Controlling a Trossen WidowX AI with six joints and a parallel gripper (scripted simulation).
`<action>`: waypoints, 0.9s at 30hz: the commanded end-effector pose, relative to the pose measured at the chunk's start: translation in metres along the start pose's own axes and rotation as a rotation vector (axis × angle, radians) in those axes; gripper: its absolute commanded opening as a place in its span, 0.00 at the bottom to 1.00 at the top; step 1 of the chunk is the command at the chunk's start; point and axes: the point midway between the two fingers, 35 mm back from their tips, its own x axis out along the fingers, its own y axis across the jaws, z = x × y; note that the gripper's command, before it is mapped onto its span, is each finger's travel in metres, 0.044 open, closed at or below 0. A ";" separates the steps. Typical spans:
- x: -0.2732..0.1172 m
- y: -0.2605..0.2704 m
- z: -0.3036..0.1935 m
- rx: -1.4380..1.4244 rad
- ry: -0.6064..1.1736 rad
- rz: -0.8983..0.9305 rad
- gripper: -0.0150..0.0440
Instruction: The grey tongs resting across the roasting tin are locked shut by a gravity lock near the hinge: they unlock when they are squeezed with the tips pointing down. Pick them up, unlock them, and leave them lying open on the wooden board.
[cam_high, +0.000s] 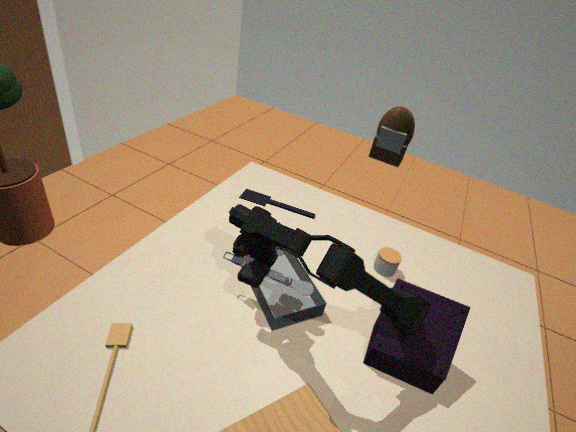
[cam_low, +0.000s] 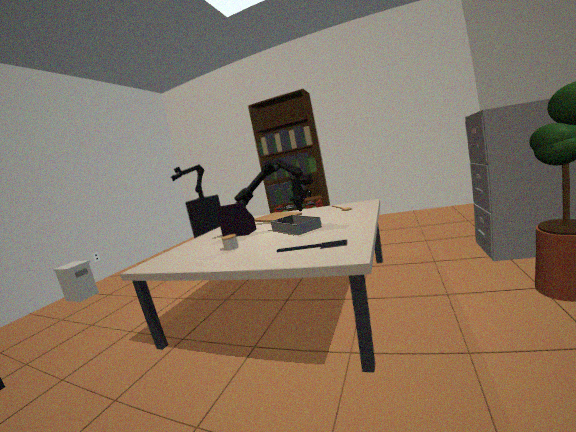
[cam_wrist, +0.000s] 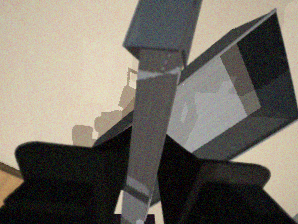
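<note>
My gripper (cam_high: 258, 268) (cam_low: 299, 204) (cam_wrist: 145, 130) is shut on the grey tongs (cam_high: 281, 277) (cam_wrist: 155, 95) and holds them above the roasting tin (cam_high: 300, 319) (cam_low: 300, 229) (cam_wrist: 265, 123). The tongs look closed and lie at a slant across the fingers in the top view, a small loop at the far left end and the other end over the tin. Their wider blue-grey part is at the top of the wrist view. Their exact tilt and the state of the lock are unclear. The wooden board (cam_high: 295, 412) (cam_low: 272, 218) lies apart from the tin, partly cut off in the top view.
A black long-handled utensil (cam_high: 256, 197) (cam_low: 334, 244) lies beyond the arm. A small jar with an orange lid (cam_high: 388, 262) (cam_low: 230, 242) stands near the dark purple base block (cam_high: 430, 335) (cam_low: 237, 220). A wooden spatula (cam_high: 119, 335) (cam_low: 343, 208) lies on the tin's other side.
</note>
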 end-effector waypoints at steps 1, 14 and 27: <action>-0.003 0.013 0.001 -0.174 -0.010 0.000 0.00; -0.002 0.048 -0.001 -0.716 -0.014 -0.001 0.00; -0.001 0.083 -0.006 -1.258 -0.021 -0.001 0.00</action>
